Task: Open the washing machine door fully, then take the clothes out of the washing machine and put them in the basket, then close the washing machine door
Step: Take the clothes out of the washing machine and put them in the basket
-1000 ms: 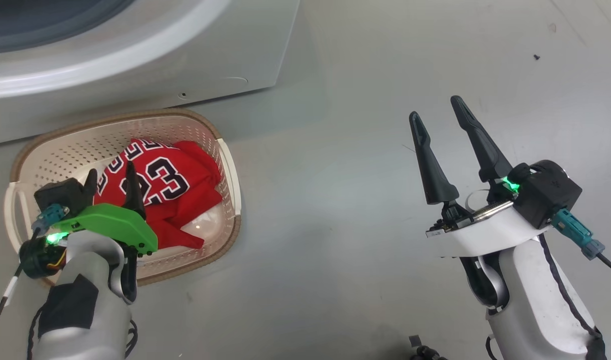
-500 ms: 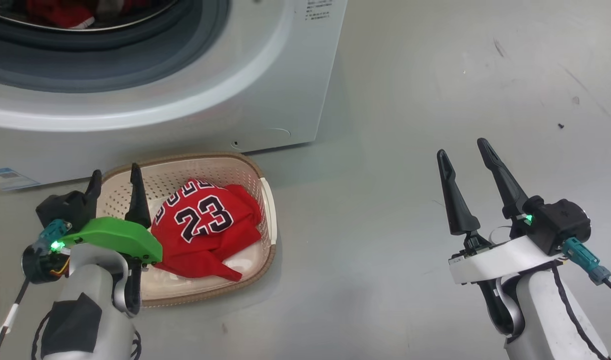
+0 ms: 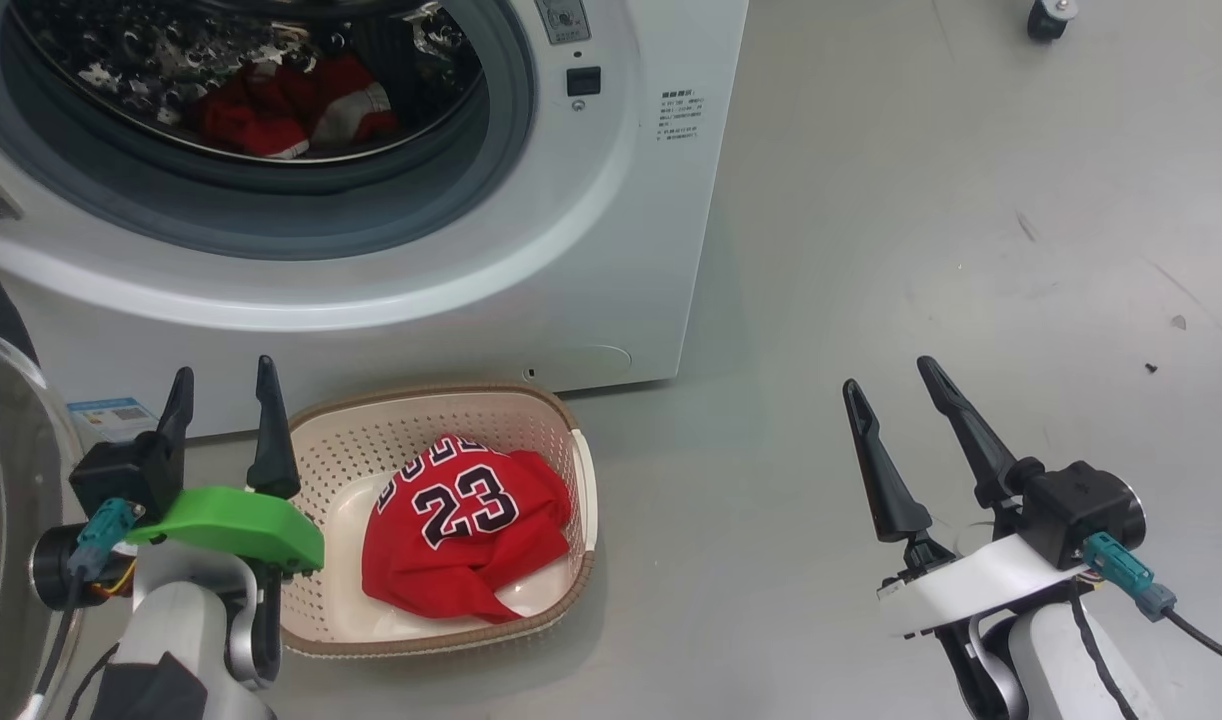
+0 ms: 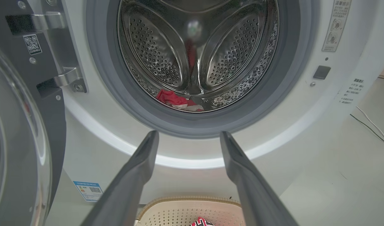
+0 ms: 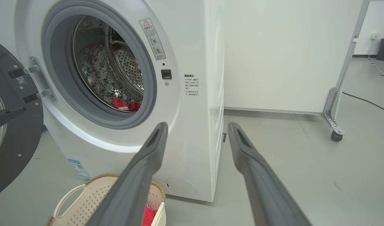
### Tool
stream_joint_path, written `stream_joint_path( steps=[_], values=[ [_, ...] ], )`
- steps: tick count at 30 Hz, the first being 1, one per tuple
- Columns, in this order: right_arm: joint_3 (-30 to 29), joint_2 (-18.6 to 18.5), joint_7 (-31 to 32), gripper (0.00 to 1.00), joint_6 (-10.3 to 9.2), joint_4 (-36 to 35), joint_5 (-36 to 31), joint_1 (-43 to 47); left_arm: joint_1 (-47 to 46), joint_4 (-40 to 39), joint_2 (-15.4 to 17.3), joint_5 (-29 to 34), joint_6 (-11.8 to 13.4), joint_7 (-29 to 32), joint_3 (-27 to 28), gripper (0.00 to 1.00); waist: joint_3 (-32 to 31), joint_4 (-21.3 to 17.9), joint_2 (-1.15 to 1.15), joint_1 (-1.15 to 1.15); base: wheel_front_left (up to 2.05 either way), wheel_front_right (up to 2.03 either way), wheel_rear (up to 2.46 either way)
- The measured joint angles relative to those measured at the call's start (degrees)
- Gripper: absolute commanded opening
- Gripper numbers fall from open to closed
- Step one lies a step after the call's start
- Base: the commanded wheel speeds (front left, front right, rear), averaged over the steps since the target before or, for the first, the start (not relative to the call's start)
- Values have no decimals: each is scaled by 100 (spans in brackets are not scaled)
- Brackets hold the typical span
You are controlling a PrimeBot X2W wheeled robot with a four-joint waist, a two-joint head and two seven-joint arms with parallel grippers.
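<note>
The white washing machine [image 3: 611, 250] stands with its door [image 3: 1, 480] swung open to the left, the glass bowl showing. One red "23" jersey [image 3: 461, 530] lies in the cream basket [image 3: 561, 440] on the floor before the machine. More red and white clothes [image 3: 281, 110] lie low in the steel drum, clothes [image 4: 176, 100] also seen from the left wrist. My left gripper [image 3: 223, 366] is open and empty at the basket's left edge, pointing at the machine. Over bare floor to the right, my right gripper [image 3: 888, 373] is open and empty.
A blue label [image 3: 111, 415] sits low on the machine's front. To the right of the machine stands a white panel [image 5: 289, 53] on a caster [image 5: 335, 135]. A thin cable [image 4: 371, 125] runs along the grey floor at the right.
The head camera has tilted up, bringing the drum and open door into view. My left gripper has drawn back from over the jersey to the basket's left edge. Both grippers stay open.
</note>
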Motion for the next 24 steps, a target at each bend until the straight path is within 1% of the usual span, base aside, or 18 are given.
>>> stream_joint_path(
  steps=[3,8,12,21,24],
  values=[
    [9,8,0,100,0,4,-1,126,223,-230,0,66,49,0,-22,100,-172,30,0,0,0,0,0],
    [-29,27,0,100,0,0,-1,321,630,-498,0,116,57,0,-146,100,-424,68,0,0,0,0,0],
    [-52,36,0,100,-2,-1,-3,475,999,-692,1,145,130,0,-185,100,-589,90,0,0,0,0,0],
    [-124,46,0,100,-12,-14,-43,737,1699,-965,3,141,201,0,-385,100,-798,131,0,0,0,0,0],
    [-213,51,0,100,-67,-23,-43,838,1830,-1027,8,141,201,0,-533,100,-851,161,0,0,0,0,0]
  ],
)
